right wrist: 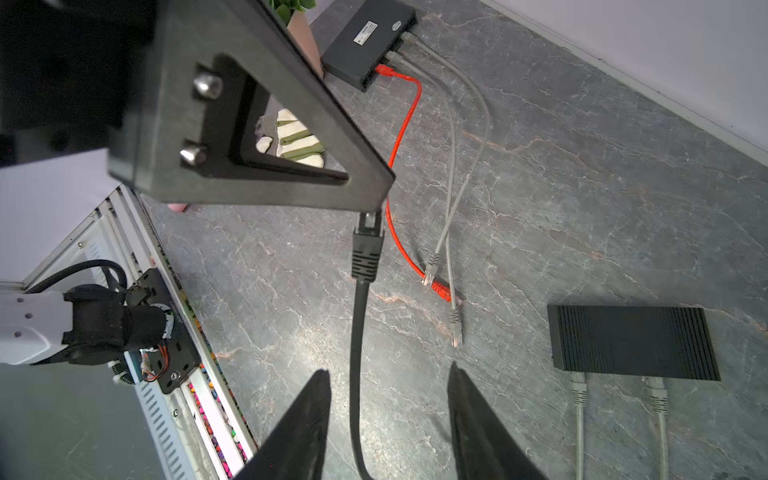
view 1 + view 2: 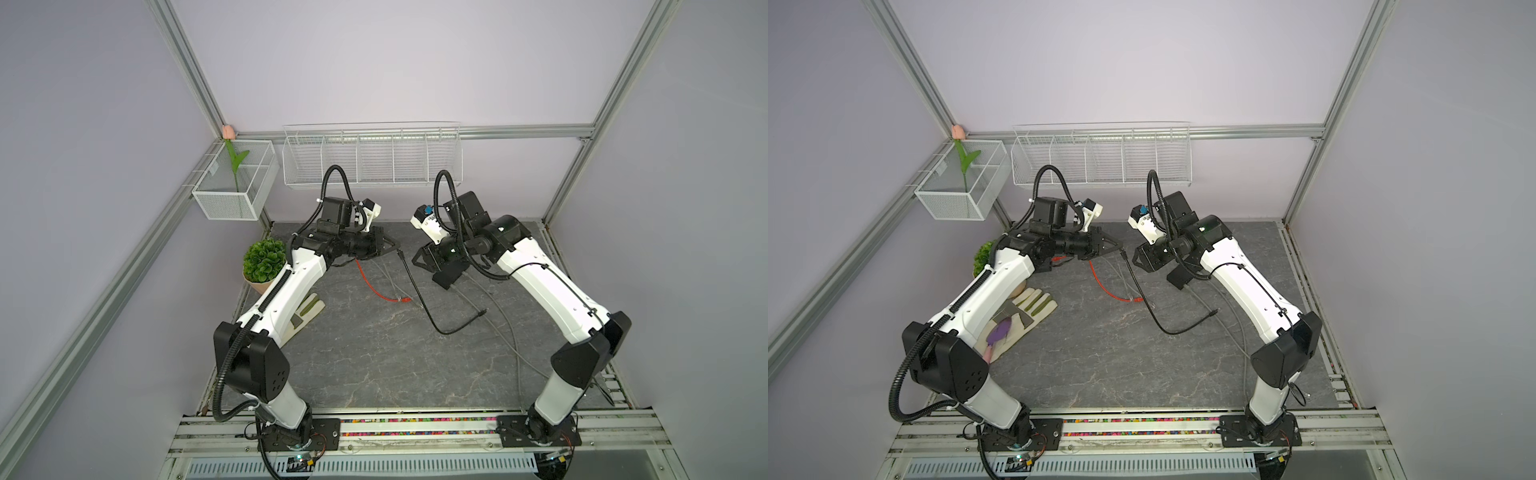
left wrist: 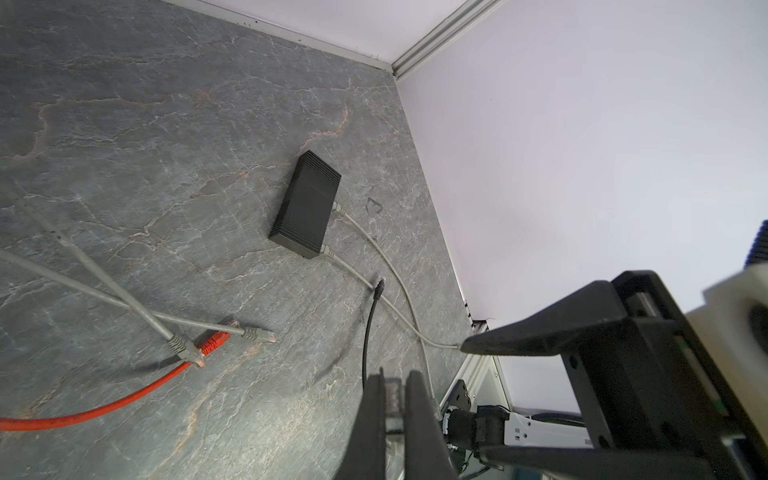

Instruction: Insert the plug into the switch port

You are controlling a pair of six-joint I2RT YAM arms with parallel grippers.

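Observation:
My left gripper point(image 2: 397, 248) is shut on the plug point(image 1: 368, 226) of a black cable point(image 2: 415, 291), held above the table's far middle. From there the cable hangs to the slate top and loops to its loose far end point(image 3: 379, 286). My right gripper point(image 1: 388, 370) faces the left one with its fingers open. The black cable passes between them without touching the right one. A ribbed black switch point(image 1: 633, 343) with two grey cables plugged in lies under the right wrist point(image 2: 448, 276). A second black switch point(image 1: 368, 39) with red and grey cables lies under the left arm.
A red cable point(image 2: 374, 286) and grey cables point(image 2: 511, 332) trail over the table, their loose plugs point(image 3: 214, 343) bunched together. A potted plant point(image 2: 264, 262) and a glove point(image 2: 1025, 311) sit at the left. Wire baskets point(image 2: 372, 156) hang on the back wall.

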